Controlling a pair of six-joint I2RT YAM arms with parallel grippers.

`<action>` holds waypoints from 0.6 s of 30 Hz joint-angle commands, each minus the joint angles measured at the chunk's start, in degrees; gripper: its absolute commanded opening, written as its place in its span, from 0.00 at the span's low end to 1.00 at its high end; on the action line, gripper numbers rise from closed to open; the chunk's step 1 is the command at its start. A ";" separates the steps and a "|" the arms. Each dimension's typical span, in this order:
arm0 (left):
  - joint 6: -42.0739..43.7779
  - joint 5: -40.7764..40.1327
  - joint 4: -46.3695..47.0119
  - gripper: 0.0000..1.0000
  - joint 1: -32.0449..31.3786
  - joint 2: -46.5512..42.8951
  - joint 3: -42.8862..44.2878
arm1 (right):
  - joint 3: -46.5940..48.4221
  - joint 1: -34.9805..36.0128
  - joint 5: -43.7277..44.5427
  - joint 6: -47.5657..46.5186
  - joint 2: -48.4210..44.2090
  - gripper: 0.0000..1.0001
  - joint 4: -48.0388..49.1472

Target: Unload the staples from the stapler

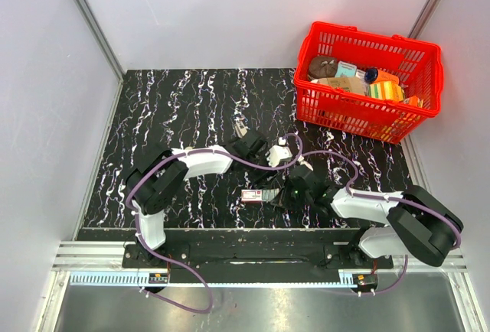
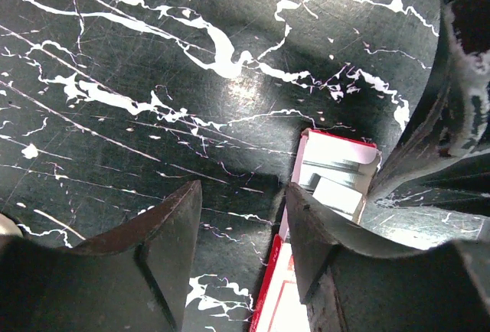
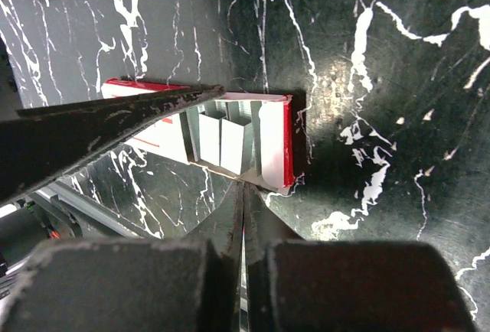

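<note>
I cannot make out the stapler or its staple strip for certain in any view. A small red-and-white box (image 1: 253, 194) lies near the front edge, its open end towards my right arm. In the right wrist view the box (image 3: 272, 141) shows pale blocks inside. My right gripper (image 3: 241, 183) is shut, tips touching the box's open edge; I cannot tell if they pinch cardboard. It sits at the box's right end in the top view (image 1: 279, 193). My left gripper (image 2: 241, 217) is open and low over the table. Its right finger (image 2: 321, 232) stands over the box (image 2: 337, 179).
A red basket (image 1: 417, 53) full of items stands at the back right. A small silver piece lies beyond the grippers; it is too small to identify. Grey walls close in both sides.
</note>
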 commanded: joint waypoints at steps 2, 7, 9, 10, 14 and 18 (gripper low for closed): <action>-0.16 2.43 -2.99 0.52 -0.46 0.60 -2.40 | 0.73 -1.02 -1.10 0.17 0.30 0.00 3.01; 0.01 2.25 -3.35 0.52 -0.54 0.08 -2.48 | -0.85 -1.10 -0.93 0.70 -4.17 0.00 1.17; 0.19 2.25 -3.78 0.52 -0.37 -0.45 -2.31 | -0.94 -1.28 0.21 0.44 -6.45 0.00 -1.11; 0.19 2.34 -4.05 0.52 -0.28 -0.71 -2.31 | -0.94 -1.54 0.65 0.26 -7.25 0.00 -1.82; 1.32 2.26 -7.20 0.53 0.68 -2.56 -0.83 | 0.46 -2.77 0.74 -1.05 -9.10 0.00 -4.81; 2.82 2.86 -12.65 0.57 5.85 -7.64 1.90 | 1.96 -5.14 1.89 -2.81 -9.54 0.03 -10.08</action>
